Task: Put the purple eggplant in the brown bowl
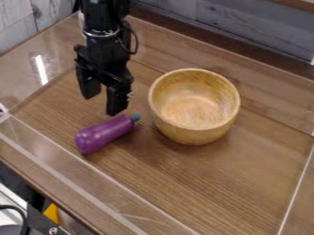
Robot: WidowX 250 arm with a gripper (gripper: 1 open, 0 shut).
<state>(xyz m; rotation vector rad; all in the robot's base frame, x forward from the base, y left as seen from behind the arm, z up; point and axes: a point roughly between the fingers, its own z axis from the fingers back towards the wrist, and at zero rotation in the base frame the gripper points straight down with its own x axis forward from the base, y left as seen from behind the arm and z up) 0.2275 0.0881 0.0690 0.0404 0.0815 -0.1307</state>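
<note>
The wooden surface point(233, 179) carried every item and was enclosed by clear low walls, a layout judged to keep loose items within the arm's reach. The brown bowl point(194, 106) stood upright and empty at the centre right, its wide mouth facing up so that an item could be dropped in from above. The claw point(102, 89) hung left of the bowl, pointing straight down with its jaws spread wide and nothing between them; this posture was judged to be a setup for a top-down grasp. The purple eggplant point(106, 133) lay on its side on the surface, just below and in front of the claw in the camera view, near the bowl but apart from it. Its green stem end pointed toward the bowl. The claw was not touching the eggplant, so the pickup was judged not yet done
</note>
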